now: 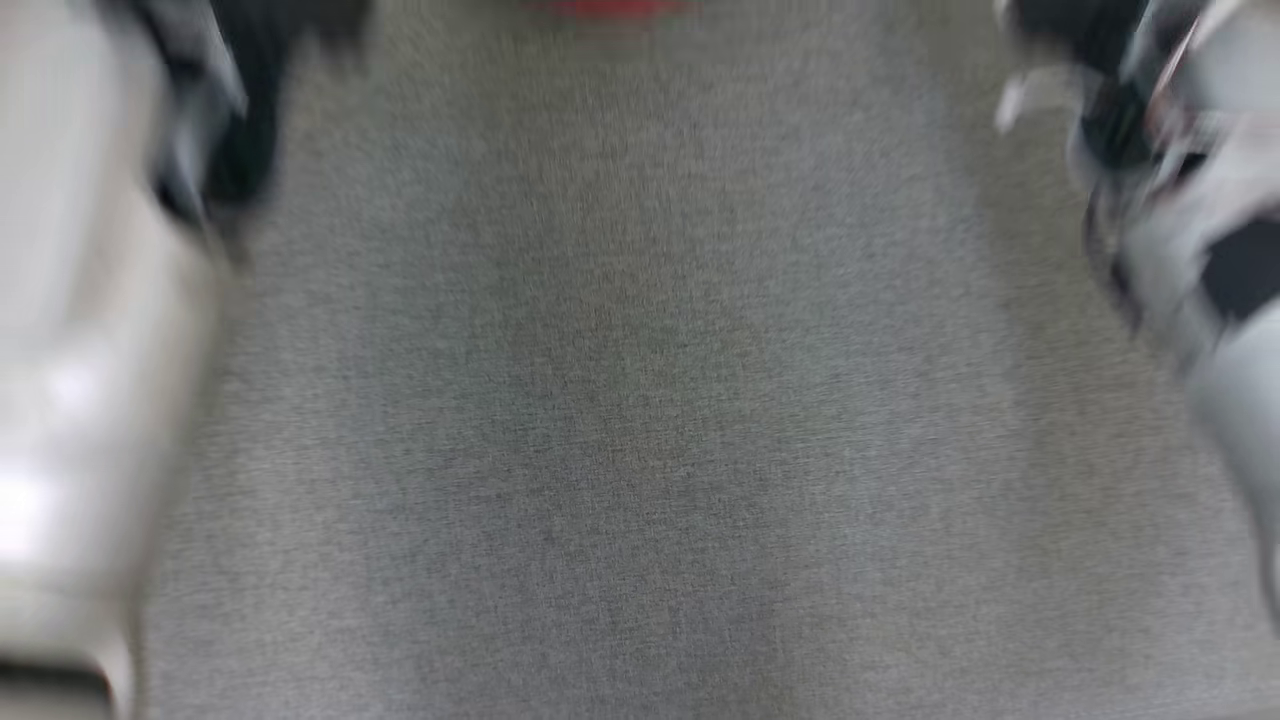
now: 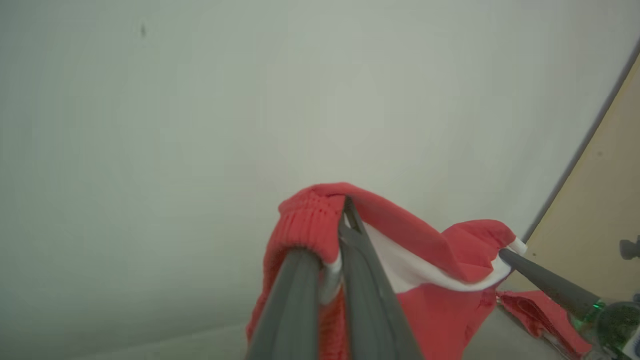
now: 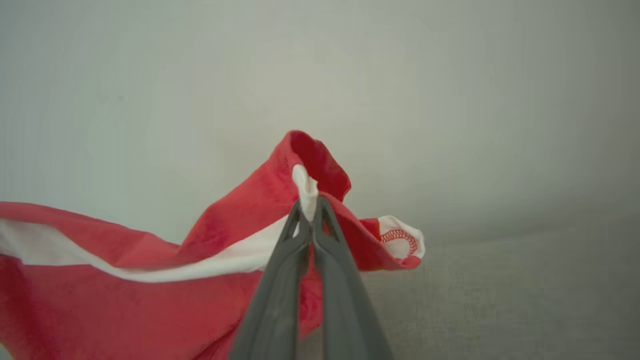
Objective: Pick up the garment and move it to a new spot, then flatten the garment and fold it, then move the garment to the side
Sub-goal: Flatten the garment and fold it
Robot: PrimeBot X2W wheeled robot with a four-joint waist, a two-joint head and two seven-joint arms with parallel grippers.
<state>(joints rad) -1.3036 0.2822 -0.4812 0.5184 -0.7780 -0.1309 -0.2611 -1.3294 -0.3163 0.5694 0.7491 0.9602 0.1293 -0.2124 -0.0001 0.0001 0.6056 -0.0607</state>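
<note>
The garment (image 2: 440, 300) is red with a white band and a ribbed red cuff. In the left wrist view my left gripper (image 2: 345, 212) is shut on the ribbed cuff, and the cloth hangs down from it. The other arm's dark finger (image 2: 545, 282) grips the garment's far corner at the right of that view. In the right wrist view my right gripper (image 3: 311, 207) is shut on a white-edged fold of the garment (image 3: 125, 300), which stretches away to the left. The blurred head view holds a red sliver of garment (image 1: 610, 8) at the top edge.
Grey fabric surface (image 1: 640, 400) spreads below in the head view, with blurred pale arm parts (image 1: 70, 400) at left and more (image 1: 1200, 250) at right. A plain pale wall (image 2: 200, 100) stands behind. A tan panel (image 2: 600, 210) shows at the left wrist view's right edge.
</note>
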